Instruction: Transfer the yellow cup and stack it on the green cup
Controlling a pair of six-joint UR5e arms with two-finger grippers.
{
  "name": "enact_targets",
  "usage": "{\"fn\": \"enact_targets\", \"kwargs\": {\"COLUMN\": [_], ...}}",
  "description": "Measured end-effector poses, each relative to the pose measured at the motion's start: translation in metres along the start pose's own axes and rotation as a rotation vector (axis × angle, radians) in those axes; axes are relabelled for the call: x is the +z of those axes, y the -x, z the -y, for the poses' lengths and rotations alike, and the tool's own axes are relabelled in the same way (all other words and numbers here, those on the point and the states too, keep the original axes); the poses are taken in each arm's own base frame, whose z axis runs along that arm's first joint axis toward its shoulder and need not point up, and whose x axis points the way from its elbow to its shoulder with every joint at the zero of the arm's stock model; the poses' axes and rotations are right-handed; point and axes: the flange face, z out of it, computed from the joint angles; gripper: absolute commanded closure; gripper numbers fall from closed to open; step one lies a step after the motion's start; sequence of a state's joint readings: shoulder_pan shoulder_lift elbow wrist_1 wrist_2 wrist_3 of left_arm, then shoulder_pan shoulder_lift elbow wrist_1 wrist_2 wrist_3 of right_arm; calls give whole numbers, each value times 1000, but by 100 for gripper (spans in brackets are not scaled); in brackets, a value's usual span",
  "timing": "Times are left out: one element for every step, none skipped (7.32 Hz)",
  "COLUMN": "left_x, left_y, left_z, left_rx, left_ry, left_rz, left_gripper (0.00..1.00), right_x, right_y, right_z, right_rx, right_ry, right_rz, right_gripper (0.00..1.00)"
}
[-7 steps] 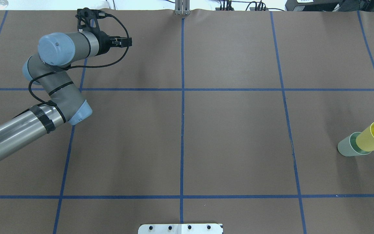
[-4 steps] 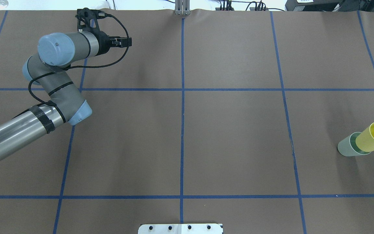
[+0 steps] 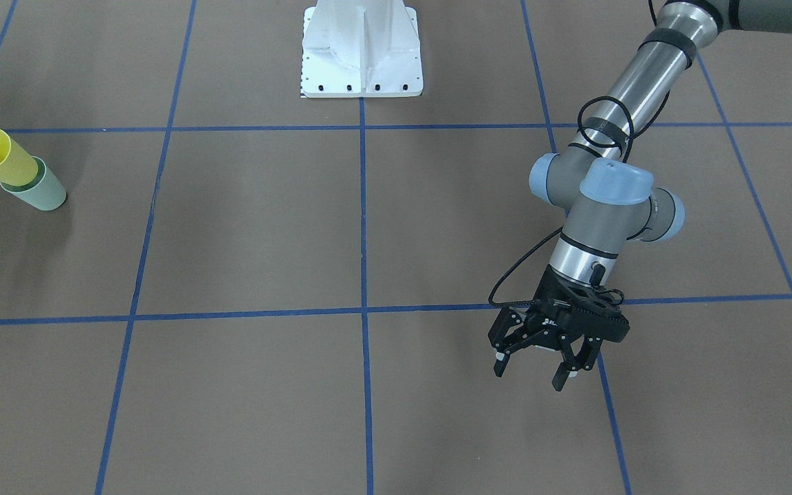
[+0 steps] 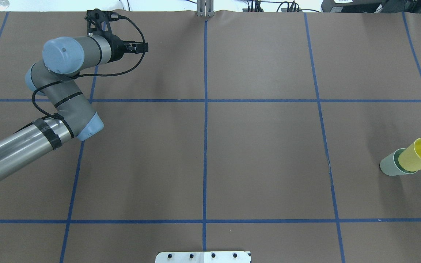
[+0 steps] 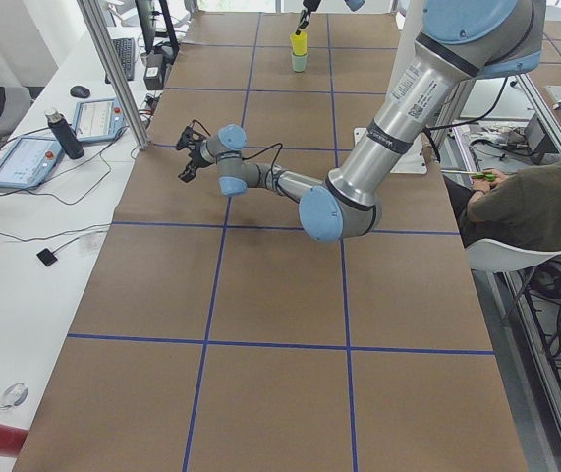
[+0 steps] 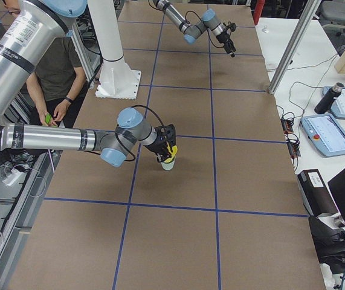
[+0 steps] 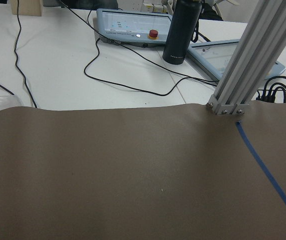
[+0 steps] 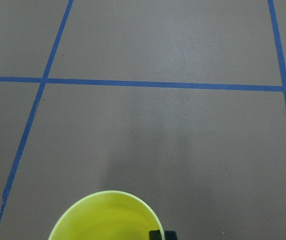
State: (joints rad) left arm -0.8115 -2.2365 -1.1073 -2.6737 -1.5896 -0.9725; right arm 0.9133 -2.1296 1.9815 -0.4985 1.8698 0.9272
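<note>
Left arm stretched to the far left, wrist bent, left gripper hanging above the surface, fingers spread apart, right gripper low at the right, pinching the yellow cup by its rim.

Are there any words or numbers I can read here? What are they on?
Nothing reads clearly.
White sticker on the left arm: too small.
Pale print on the black bottle: blurred.
White mark on the left tool: blurred.
The yellow cup and the green cup: plain, no print.
</note>
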Motion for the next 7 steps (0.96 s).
{"fn": "enact_targets", "kwargs": {"left_x": [0,0,0,0,0,0,0], "left_y": [1,3,4,4,5,6,9], "left_z": [-1,-2,-3,-3,-4,-5,-3], "left_rx": [0,0,0,0,0,1,1], "left_ry": [1,3,4,6,9,12,18], "left_rz": [1,3,3,3,3,3,2], "left_gripper": [1,1,1,1,1,1,1], "right_x": [1,3,4,5,7,9,10], "right_y": [0,0,0,1,1,0,2], "right_z": [-1,-1,-1,-1,-1,-1,0], "right_rx": [-1,-2,-3,-2,0,1,0], "right_ry": [3,6,8,9,10,10,15], "right_rz": [0,0,1,1,1,1,10], "right_gripper": [96,51,1,0,0,0,0]}}
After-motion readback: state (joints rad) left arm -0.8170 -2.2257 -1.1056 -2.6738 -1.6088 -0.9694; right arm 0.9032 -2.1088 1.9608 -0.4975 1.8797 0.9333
